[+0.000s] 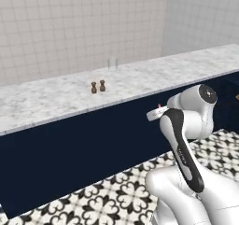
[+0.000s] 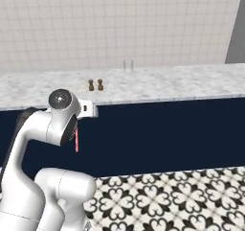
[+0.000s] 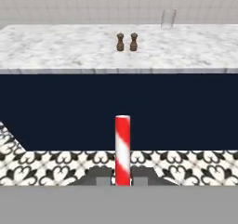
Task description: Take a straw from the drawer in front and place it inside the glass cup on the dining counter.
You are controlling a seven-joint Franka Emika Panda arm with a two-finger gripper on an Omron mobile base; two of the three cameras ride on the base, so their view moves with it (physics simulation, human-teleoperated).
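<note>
- One dining counter (image 1: 46, 100) runs across the left base view: white-grey speckled marble top over a dark navy base, with a tiled wall behind and patterned black-and-white floor tiles (image 1: 107, 196) in front.
- Two small brown shakers (image 1: 98, 87) stand side by side on the marble, close together but apart, near the middle of the top. In the hand view the same two shakers (image 3: 127, 42) sit left of the cup.
- One glass cup (image 1: 112, 62) stands upright near the far edge of the counter, behind and slightly right of the shakers, well apart from them. It is clear and faint against the wall; it also shows in the right base view (image 2: 128, 65) and in the hand view (image 3: 168, 18).
- One straw (image 3: 122, 148), red-and-white striped, rises between the two dark finger tips at the bottom of the hand view. In the right base view the straw (image 2: 76, 140) hangs down below the hand, in front of the navy base and off the counter.
- One gripper (image 3: 122, 180) is closed around the upper end of the straw, a finger tip on either side of it.
- The arm's hand is held in front of the counter's near edge, above the level of the marble top.
</note>
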